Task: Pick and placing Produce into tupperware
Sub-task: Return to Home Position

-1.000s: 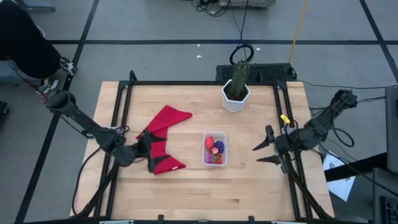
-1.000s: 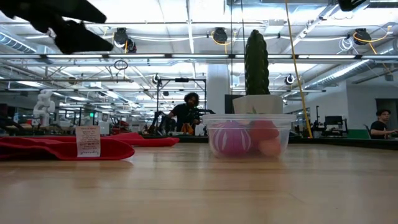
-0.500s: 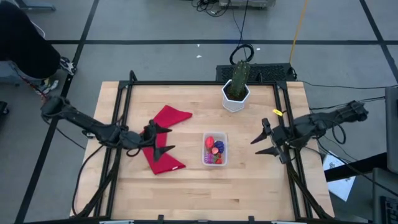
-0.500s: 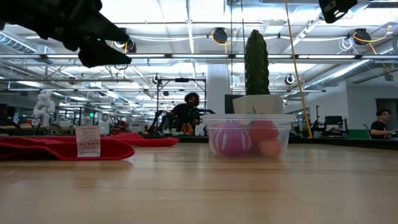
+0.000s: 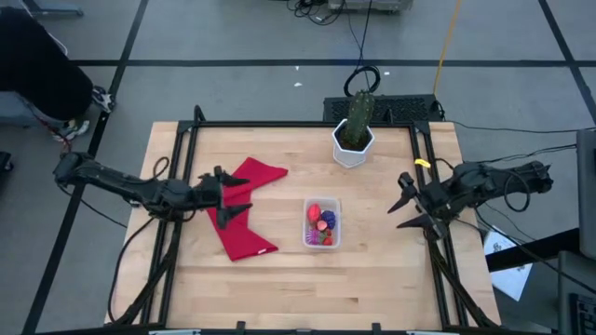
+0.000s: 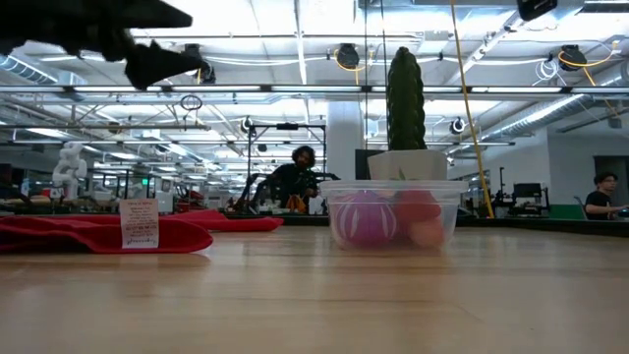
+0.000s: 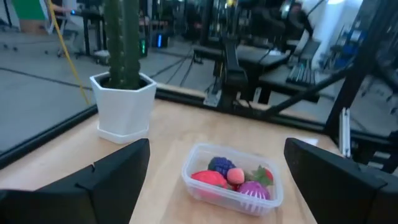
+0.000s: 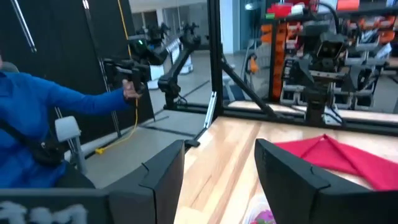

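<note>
A crumpled red cloth [image 5: 244, 221] lies on the pale wooden tabletop [image 5: 298, 284], between the left tool [image 5: 225, 194] and the clear rectangular plastic container [image 5: 321, 224] with rounded corners. In the low view a small white paper tag [image 6: 139, 223] stands up from the cloth's edge. Behind the container, at the far edge, sits a white hexagonal pot [image 5: 353, 151] holding a ribbed green cactus-like plant [image 5: 360, 110]. A black metal frame [image 5: 279, 124] runs round the tabletop.

The container stands near the middle of the tabletop, well apart from both tools, and nothing hangs over it. Inside lies the toy produce [image 7: 231, 177]: a knobbly dark purple piece, a smooth red one, a small round pink one, a red one with green leaves, and a magenta one against the near wall. Through the see-through wall in the low view they show as rounded pink and red shapes.

The left tool hovers above the left part of the red cloth, its two dark fingers [image 7: 112, 180] spread wide and holding nothing. The right tool [image 5: 400, 200] hangs over the tabletop's right edge, just beside the frame rail, its fingers [image 8: 165, 177] only partly open and empty.

Beyond the tabletop, a person in a blue sleeve [image 8: 56, 106] shows in the right wrist view, and a seated person in dark clothes [image 6: 295, 177] shows far back in the low view.
</note>
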